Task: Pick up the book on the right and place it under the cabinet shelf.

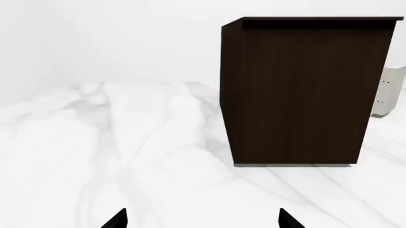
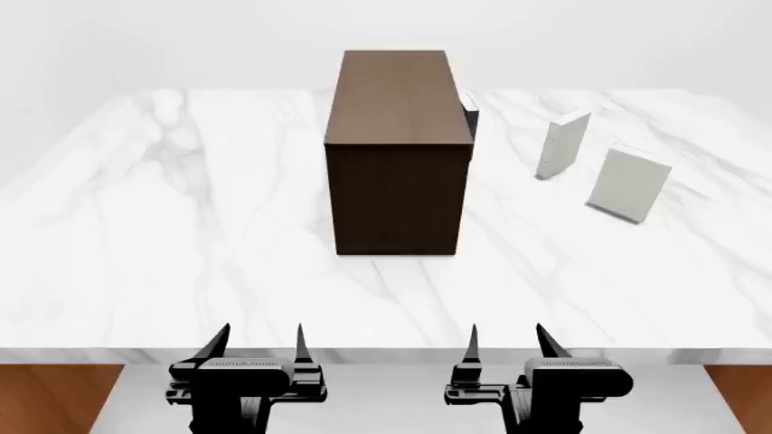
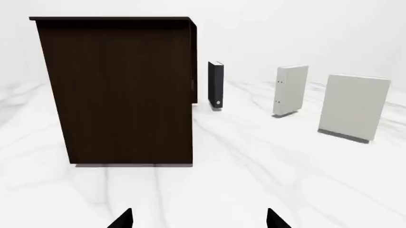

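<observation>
So the pale book [image 2: 628, 183] is being stood upright on the marble table [image 2: 181, 235], furthest right, well apart from the dark cabinet [image 2: 396, 163], with a thicker white book [image 2: 561, 145] and a black book [image 3: 216, 85] being kept between the two. The left gripper [image 2: 256, 342] and right gripper [image 2: 511, 342] are both being held spread at the near table edge, nothing being pinched. The shelf inside isn't being shown from these angles.

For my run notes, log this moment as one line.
stage: pre-reach | left gripper: open, empty | right gripper: open, empty | book: upright, untouched, right of cabinet
</observation>
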Controlling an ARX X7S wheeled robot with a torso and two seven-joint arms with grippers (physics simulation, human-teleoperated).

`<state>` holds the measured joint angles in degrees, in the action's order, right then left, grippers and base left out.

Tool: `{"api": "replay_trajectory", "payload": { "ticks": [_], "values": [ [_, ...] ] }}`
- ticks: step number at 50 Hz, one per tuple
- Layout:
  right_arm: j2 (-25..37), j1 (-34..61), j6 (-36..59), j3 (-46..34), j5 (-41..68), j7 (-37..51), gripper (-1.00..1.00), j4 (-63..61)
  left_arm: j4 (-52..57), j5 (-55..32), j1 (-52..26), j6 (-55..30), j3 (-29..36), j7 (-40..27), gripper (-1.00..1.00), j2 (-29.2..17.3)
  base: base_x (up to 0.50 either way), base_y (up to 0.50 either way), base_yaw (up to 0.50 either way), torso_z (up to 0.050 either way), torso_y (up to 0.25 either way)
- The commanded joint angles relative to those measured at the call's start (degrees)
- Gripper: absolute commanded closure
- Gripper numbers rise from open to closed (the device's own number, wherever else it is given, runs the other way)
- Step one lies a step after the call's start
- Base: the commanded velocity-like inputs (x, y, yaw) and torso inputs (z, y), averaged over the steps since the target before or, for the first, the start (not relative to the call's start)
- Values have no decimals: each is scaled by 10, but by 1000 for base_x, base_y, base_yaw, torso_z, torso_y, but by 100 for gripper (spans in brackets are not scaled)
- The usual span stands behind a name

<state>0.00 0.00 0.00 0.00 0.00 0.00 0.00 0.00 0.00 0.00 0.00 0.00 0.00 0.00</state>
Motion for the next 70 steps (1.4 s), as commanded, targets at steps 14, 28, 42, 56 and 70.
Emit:
{"api": "replay_trajectory", "payload": {
  "ticks": [14, 28, 42, 56, 70],
  "values": [
    [33, 8, 42, -44, 13, 32, -100, -42, 24, -36, -9, -24, 36, -29, -100, -30, 0, 0, 0, 0, 0],
    [55, 27, 140, -58, 20, 40, -100, -156, 129, -60, -27, -112, 46, -43, -100, -48, 0, 0, 0, 0, 0],
    [74, 74, 216, -61, 26, 46, -100, -229, 174, -80, -61, -168, 51, -59, -100, -58, 0, 0, 0, 0, 0],
    [92, 129, 299, -54, 32, 52, -100, -299, 223, -93, -109, -227, 58, -72, -100, -69, 0, 0, 0, 0, 0],
    [110, 180, 382, -42, 42, 56, -100, -361, 269, -119, -170, -304, 41, -89, -100, -83, 0, 0, 0, 0, 0]
  ]
}}
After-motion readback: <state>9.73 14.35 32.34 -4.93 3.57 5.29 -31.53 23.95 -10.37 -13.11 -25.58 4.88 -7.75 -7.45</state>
